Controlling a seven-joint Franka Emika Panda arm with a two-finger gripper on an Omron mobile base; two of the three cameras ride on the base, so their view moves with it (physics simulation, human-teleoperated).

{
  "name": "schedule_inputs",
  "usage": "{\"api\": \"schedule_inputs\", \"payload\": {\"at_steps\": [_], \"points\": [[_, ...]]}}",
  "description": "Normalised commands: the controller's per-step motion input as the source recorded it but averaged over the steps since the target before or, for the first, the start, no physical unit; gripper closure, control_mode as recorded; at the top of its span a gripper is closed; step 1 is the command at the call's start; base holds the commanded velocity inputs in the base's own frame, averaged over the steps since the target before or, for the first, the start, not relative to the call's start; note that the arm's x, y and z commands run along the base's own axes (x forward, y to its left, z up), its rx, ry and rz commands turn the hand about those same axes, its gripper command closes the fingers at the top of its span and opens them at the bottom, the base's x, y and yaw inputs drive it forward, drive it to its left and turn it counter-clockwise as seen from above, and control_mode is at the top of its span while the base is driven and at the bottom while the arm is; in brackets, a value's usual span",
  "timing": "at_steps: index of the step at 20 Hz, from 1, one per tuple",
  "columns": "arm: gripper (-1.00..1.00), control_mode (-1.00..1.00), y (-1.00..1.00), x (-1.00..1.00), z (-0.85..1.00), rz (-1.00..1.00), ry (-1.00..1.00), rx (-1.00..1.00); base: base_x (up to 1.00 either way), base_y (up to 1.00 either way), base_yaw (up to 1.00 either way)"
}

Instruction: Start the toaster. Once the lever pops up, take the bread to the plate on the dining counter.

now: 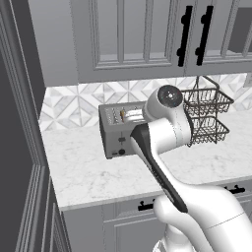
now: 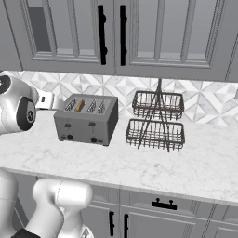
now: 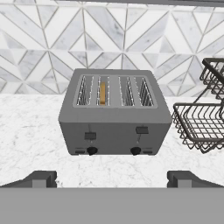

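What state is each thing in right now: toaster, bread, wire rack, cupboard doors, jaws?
Toaster: upright, right lever up, left lever partway down, not started.
Bread: in the second slot from left.
Wire rack: upright, both baskets bare.
Cupboard doors: shut.
Gripper: jaws open, short of the toaster.

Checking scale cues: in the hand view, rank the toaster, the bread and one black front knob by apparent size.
1. toaster
2. bread, a thin strip showing in the second slot from the left
3. left knob, smallest
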Motion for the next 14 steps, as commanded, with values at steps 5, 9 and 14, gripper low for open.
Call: {"api": "schedule_inputs", "payload": {"at_steps": [5,9,14], "points": [[-1.0,-1.0,0.0,0.0,0.0,0.0,0.0,0.0,0.0,0.0,0.0],[-1.0,-1.0,0.0,0.0,0.0,0.0,0.0,0.0,0.0,0.0,0.0],[-1.0,-1.0,0.0,0.0,0.0,0.0,0.0,0.0,0.0,0.0,0.0]]}}
